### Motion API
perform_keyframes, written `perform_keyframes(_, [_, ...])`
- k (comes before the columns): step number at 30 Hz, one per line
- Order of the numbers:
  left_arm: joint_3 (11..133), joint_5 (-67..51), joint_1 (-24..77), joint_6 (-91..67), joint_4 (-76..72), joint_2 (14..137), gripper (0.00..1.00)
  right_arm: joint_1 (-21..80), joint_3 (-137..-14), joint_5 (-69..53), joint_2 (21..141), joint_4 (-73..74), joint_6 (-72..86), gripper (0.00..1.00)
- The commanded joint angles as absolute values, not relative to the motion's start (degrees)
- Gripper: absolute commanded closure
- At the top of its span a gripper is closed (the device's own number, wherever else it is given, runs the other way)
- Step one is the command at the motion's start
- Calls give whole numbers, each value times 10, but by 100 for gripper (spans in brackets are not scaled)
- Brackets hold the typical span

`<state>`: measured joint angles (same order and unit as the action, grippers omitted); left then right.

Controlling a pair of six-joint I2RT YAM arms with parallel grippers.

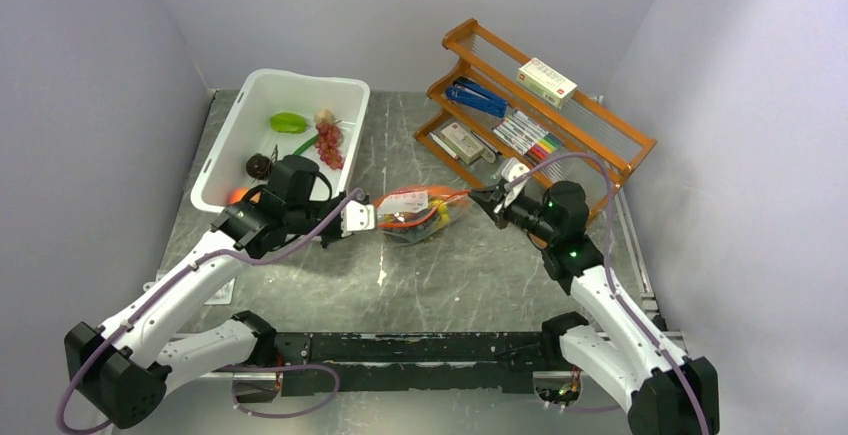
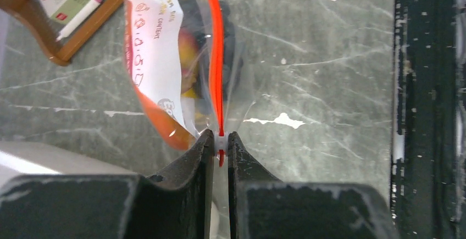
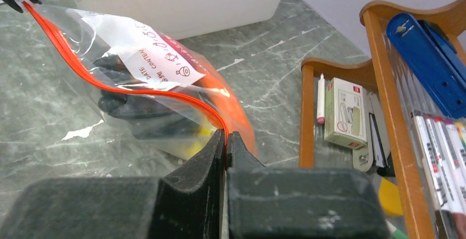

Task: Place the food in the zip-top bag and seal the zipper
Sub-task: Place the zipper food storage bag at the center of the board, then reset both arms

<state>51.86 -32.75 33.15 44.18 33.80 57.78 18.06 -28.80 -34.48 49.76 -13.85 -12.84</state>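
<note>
Top external view shows the left gripper (image 1: 368, 219) pinched tight on the small white slider tab (image 2: 221, 140) of the thin orange-red zipper (image 2: 218, 57); the clear, limp zip-top bag (image 1: 420, 217), light with plastic toy food (image 2: 189, 55) inside, sags over the grey marbled table (image 1: 480, 275); the right gripper (image 1: 482, 196) clamps that stiffer zipper's far end, likely the surest hold

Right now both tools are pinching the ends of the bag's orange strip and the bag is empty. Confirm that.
Wrong on one point: the bag is not empty. The left wrist view shows food inside it. The rest stands: the left tool and the right tool each pinch an end of the orange strip.
</note>
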Motion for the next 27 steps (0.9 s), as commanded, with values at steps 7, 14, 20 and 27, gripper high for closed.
perform_keyframes(7, [527,-456,338,433,390,554,76,178,-304,-318,385,25,-77,80])
perform_keyframes(14, [536,-465,338,370,341,528,54,178,-338,-285,322,78,-44,62])
perform_keyframes(20, [531,-385,338,266,260,504,0,178,-369,-281,306,103,-1,0])
perform_keyframes(27, [514,-158,338,63,142,446,1,178,-461,-132,321,163,147,0])
